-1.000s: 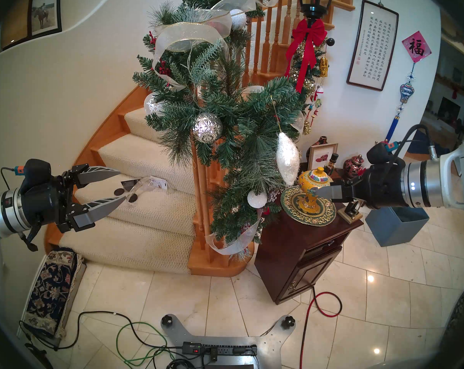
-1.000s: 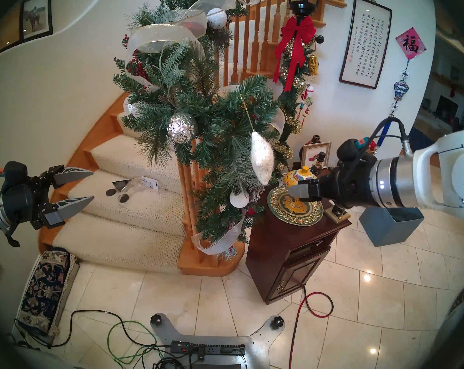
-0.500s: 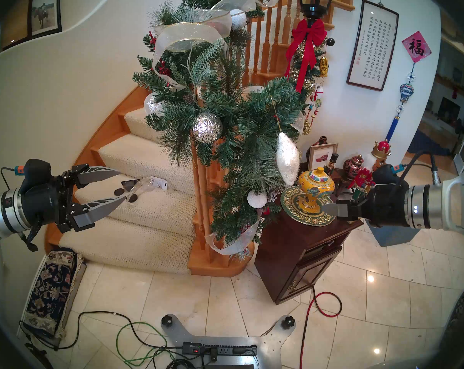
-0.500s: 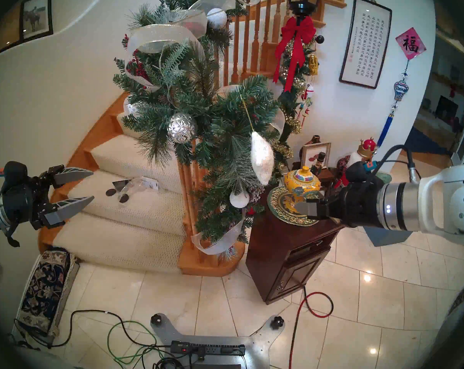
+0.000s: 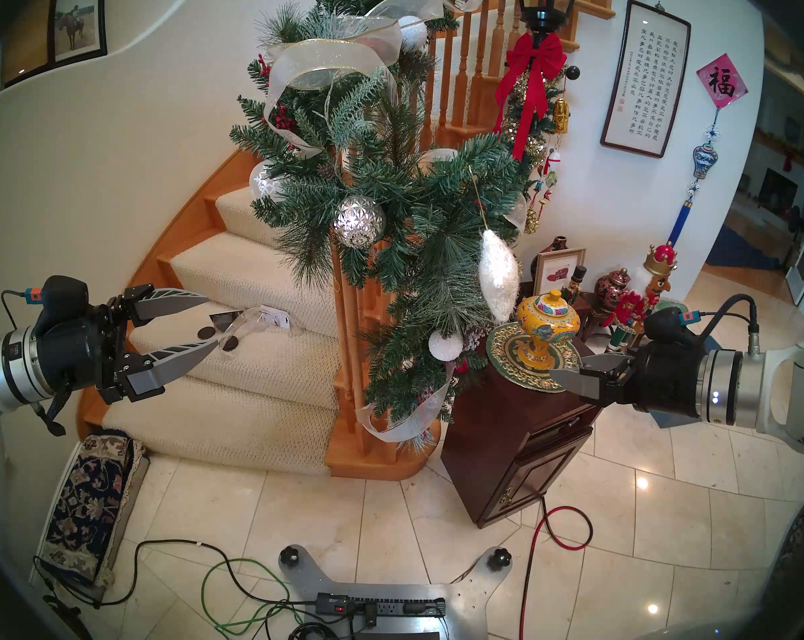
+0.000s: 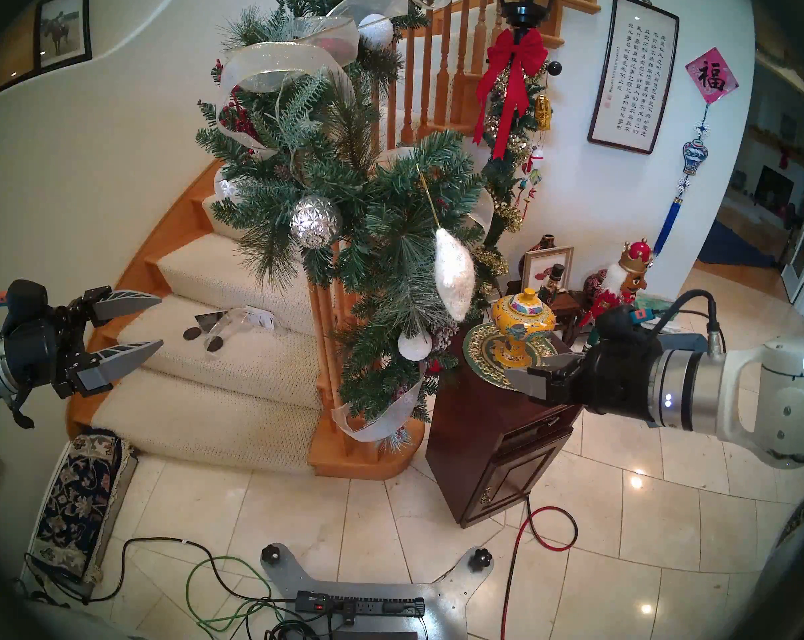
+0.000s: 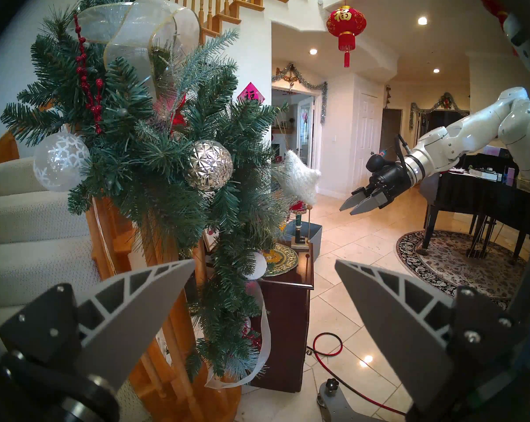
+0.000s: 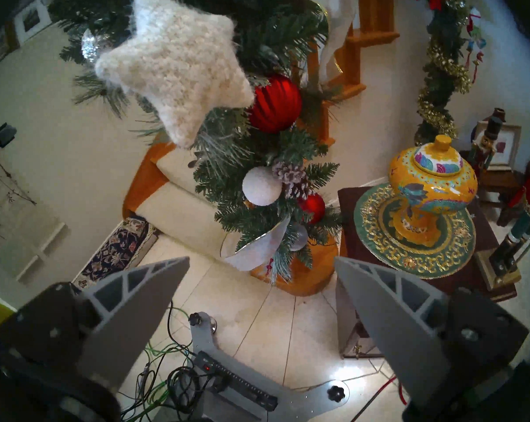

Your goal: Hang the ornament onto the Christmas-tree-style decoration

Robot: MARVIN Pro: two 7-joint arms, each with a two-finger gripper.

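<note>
Star ornament [image 5: 498,276] is hanging by its gold string on the garland [image 5: 391,200]; right gripper [image 5: 568,371] spread and empty, left gripper [image 5: 208,320] spread too — hanging looks done, only a clear retreat remaining

left gripper [image 5: 206,320] agape, right gripper [image 5: 568,369] seemingly too

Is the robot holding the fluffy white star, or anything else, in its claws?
No, nothing is held. The left gripper and right gripper are both open and empty. The star hangs by its gold string from the garland.
</note>
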